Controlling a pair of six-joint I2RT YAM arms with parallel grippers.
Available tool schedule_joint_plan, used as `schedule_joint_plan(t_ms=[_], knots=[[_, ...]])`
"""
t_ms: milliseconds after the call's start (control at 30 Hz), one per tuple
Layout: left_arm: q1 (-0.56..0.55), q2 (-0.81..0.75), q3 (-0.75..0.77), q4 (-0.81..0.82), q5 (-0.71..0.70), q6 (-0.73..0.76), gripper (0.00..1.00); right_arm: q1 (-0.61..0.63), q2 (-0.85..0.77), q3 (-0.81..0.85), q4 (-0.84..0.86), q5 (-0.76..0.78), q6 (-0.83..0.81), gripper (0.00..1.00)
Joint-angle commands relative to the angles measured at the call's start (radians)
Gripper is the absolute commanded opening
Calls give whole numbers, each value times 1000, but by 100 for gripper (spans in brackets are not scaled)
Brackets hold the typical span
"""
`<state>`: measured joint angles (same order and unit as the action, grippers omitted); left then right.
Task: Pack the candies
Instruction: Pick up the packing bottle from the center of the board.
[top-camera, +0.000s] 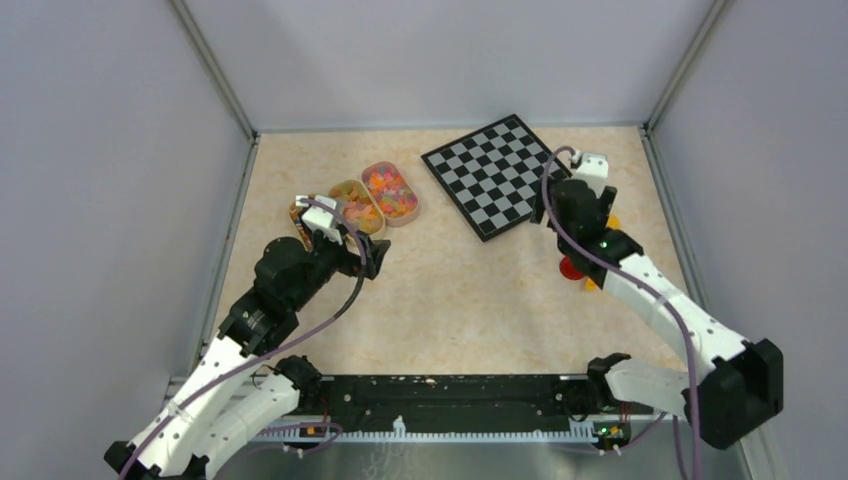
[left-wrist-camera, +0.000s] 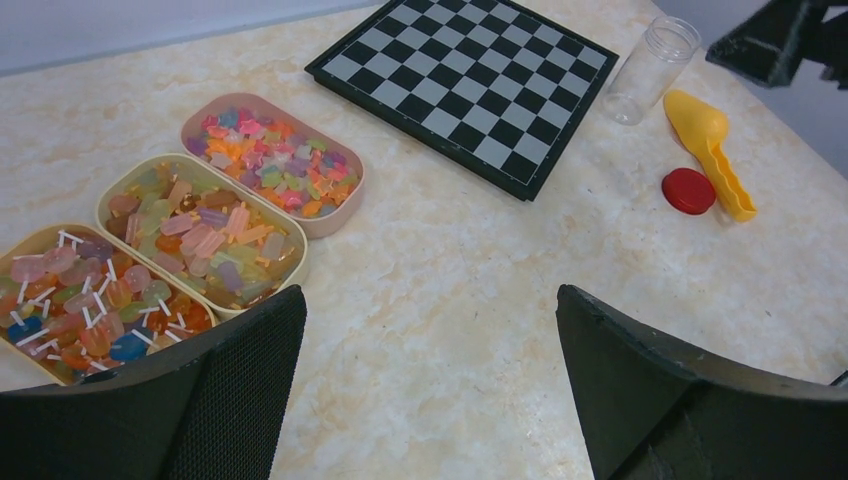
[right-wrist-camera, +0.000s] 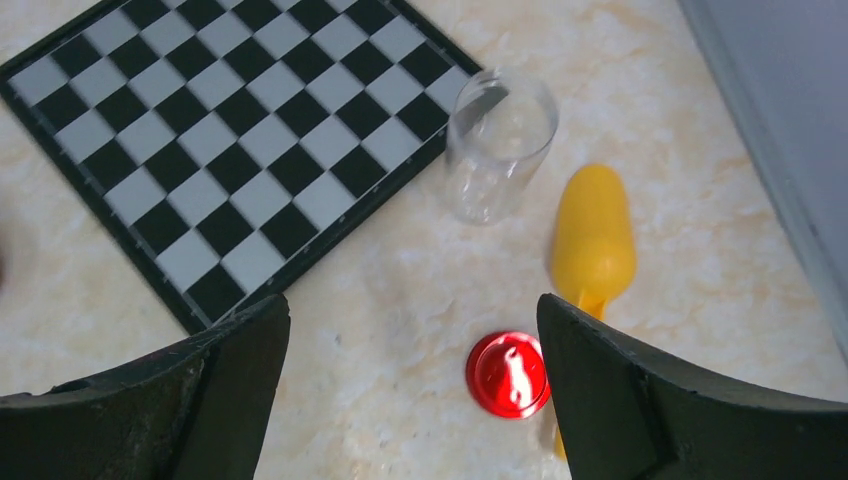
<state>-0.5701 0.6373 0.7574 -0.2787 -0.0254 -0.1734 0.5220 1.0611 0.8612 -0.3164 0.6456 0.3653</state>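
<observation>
Tabletop (top-camera: 460, 290) stretches between candies (top-camera: 390, 192) and the chessboard (top-camera: 495, 175) edge.

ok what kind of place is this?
Probably a lab test cell: grey panel walls box in the table, left arm and right arm mount on a rail at its near edge, plus staged chessboard.

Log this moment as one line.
left pincer: open, empty | right pincer: open, empty | candies: in trays | jar: uncapped, empty | lid: beside scoop

Top view: right arm (top-camera: 650, 290) hides jar (right-wrist-camera: 497, 145), most of scoop (right-wrist-camera: 592, 235); left arm (top-camera: 300, 270) covers part of nearest tray (top-camera: 297, 213); single candies (top-camera: 390, 192) too small to resolve. Right wrist view: scoop handle behind right finger (right-wrist-camera: 680, 400).
</observation>
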Motion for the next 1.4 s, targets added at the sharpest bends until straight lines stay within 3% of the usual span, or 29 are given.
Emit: schedule_joint_plan(t_ms=[0,167,567,733,933,1100,1367], knots=[[-2,-23,-11,26,-22,8,99,-158,146,177,-7,-78,-110,91],[-1,-31,-11,17,-49,6,99,-313,309,275,-29,-288,-115,89],[-1,-41,-16,13,-59,3,99,-460,549,360,10,-467,-200,91],[-1,-38,-17,12,-60,3,99,-480,613,388,16,-455,-241,90],[-2,-33,-18,10,-66,5,99,-506,636,391,72,-504,-270,80],[-1,-33,-19,9,-74,8,99,-510,642,410,67,-493,-302,58],[-1,-25,-19,2,-90,8,99,-509,601,411,42,-523,-296,50]])
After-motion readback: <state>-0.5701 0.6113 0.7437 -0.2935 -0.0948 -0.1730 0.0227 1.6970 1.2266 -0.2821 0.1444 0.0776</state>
